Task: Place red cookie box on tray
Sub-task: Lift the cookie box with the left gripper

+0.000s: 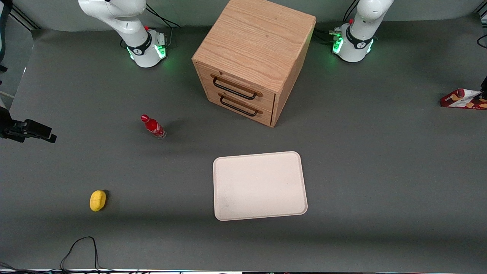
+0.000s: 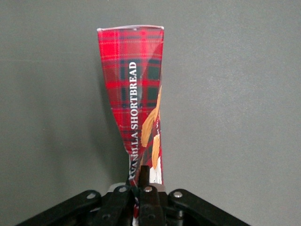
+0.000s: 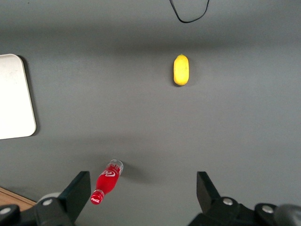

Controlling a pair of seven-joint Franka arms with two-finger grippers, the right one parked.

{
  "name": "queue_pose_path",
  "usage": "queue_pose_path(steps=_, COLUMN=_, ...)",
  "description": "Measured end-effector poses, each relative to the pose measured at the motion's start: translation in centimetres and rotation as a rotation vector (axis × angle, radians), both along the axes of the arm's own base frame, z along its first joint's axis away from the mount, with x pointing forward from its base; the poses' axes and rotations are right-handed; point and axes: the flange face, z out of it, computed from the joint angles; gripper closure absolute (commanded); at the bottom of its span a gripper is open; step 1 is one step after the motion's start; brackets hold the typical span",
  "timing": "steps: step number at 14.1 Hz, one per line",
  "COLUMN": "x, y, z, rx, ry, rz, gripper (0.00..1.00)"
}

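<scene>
The red cookie box (image 2: 134,80), tartan-patterned with "SHORTBREAD" lettering, is pinched flat at one end between the fingers of my gripper (image 2: 141,178), which is shut on it. In the front view the red cookie box (image 1: 462,99) shows at the working arm's end of the table, at the picture's edge. Only a dark sliver of the gripper (image 1: 484,86) shows there. The cream tray (image 1: 260,185) lies flat on the grey table, nearer the front camera than the cabinet, with nothing on it. One of the tray's corners (image 3: 14,96) also shows in the right wrist view.
A wooden two-drawer cabinet (image 1: 251,57) stands at the back middle. A small red bottle (image 1: 153,126) and a yellow fruit-like object (image 1: 97,200) sit toward the parked arm's end. A black cable (image 1: 81,247) loops near the table's front edge.
</scene>
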Motion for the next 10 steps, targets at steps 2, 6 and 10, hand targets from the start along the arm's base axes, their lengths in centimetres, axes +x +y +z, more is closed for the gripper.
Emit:
queue_pose_path(steps=2, x=0.8, y=-0.4, z=0.2, rx=0.004, ry=-0.003, rz=-0.016, gripper=1.0)
queue_pose_path(steps=6, x=3.8, y=0.5, z=6.9, rx=-0.041, ry=0.037, rz=-0.04, gripper=1.0)
queue_pose_path(steps=10, x=6.8, y=1.9, z=19.8, rx=-0.039, ry=0.046, rz=-0.056, gripper=1.0)
